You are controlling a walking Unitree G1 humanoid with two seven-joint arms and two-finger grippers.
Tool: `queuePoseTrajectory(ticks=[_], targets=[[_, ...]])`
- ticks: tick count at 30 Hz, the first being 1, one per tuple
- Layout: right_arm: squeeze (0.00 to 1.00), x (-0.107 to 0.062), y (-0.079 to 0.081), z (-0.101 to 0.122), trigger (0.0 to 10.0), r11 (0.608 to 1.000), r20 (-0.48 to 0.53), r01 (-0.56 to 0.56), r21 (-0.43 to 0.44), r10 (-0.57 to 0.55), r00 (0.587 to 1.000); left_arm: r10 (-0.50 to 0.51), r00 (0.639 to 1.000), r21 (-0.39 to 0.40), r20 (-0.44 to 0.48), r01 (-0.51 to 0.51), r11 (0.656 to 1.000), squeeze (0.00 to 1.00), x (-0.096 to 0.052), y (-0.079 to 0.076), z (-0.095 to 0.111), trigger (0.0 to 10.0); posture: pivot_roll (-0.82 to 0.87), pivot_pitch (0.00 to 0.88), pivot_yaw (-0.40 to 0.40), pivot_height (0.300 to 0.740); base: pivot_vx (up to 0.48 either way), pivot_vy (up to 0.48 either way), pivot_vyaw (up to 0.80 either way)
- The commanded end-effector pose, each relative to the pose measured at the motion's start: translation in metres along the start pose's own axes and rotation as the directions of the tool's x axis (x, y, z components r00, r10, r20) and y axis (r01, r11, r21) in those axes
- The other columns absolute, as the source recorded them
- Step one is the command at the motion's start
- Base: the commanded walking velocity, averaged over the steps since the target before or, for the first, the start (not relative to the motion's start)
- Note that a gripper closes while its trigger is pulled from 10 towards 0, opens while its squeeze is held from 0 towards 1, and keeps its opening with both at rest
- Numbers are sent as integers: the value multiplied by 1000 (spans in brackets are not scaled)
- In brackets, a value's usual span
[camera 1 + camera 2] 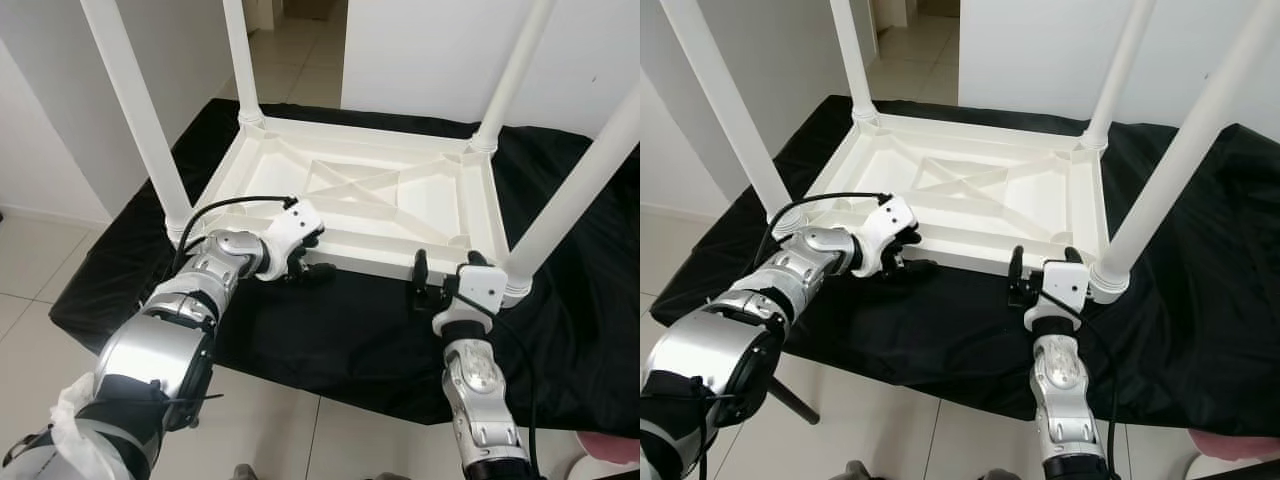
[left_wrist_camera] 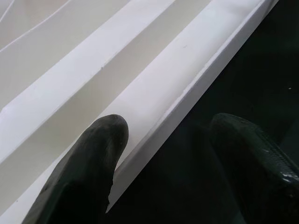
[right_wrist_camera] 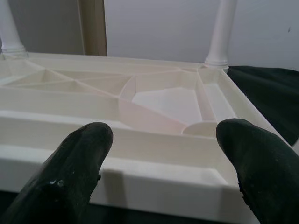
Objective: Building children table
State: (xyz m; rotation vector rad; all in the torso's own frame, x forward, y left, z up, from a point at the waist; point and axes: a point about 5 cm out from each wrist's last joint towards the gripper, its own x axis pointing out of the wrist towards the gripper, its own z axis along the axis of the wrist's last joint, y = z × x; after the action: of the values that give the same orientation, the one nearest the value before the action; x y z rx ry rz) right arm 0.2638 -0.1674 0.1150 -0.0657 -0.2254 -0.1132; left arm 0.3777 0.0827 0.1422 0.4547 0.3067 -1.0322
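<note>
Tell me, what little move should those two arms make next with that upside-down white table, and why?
Probably close both claws on the table's near rim. All four legs already stand in their corners, such as the leg at the robot's right. The left claw is open astride that rim and the right claw is open just before it, so gripping comes before lifting or turning the table on the black cloth.

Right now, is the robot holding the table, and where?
No firm hold yet. Both grippers are open at the upside-down table's near edge: the left gripper straddles the rim, the right gripper faces it by a leg.
</note>
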Motion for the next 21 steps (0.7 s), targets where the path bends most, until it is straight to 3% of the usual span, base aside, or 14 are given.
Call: queuePoseTrajectory(ticks=[1,5,10,18,20,21], targets=[[0,-1,-1,0,10000,1000,3,-4,-2,4,1000,281,957,-27,-77,-283,959,0,-5,13,-17,10000,-124,0,52,740,0,0,0],[0,-5,-3,-1,10000,1000,-2,-6,-7,6,1000,278,956,-22,-93,-281,959,0,-5,13,-19,10000,-125,0,54,740,0,0,0],[0,-21,-6,-2,10000,996,-14,-86,-16,86,996,296,931,103,-215,-280,955,0,-5,10,-31,10000,-135,0,61,740,0,0,0],[0,-21,-8,-1,10000,997,-16,-75,-20,75,997,283,927,155,-247,-251,956,0,-1,6,-31,10000,-138,1,67,740,0,0,0],[0,-21,-5,0,10000,997,-14,-75,-16,75,997,235,942,140,-241,-206,968,0,4,1,-28,0,-141,2,74,740,0,0,0],[0,-21,-4,0,10000,997,-14,-77,-15,77,997,219,947,131,-237,-192,973,0,5,0,-27,0,-141,2,74,740,0,0,0]])
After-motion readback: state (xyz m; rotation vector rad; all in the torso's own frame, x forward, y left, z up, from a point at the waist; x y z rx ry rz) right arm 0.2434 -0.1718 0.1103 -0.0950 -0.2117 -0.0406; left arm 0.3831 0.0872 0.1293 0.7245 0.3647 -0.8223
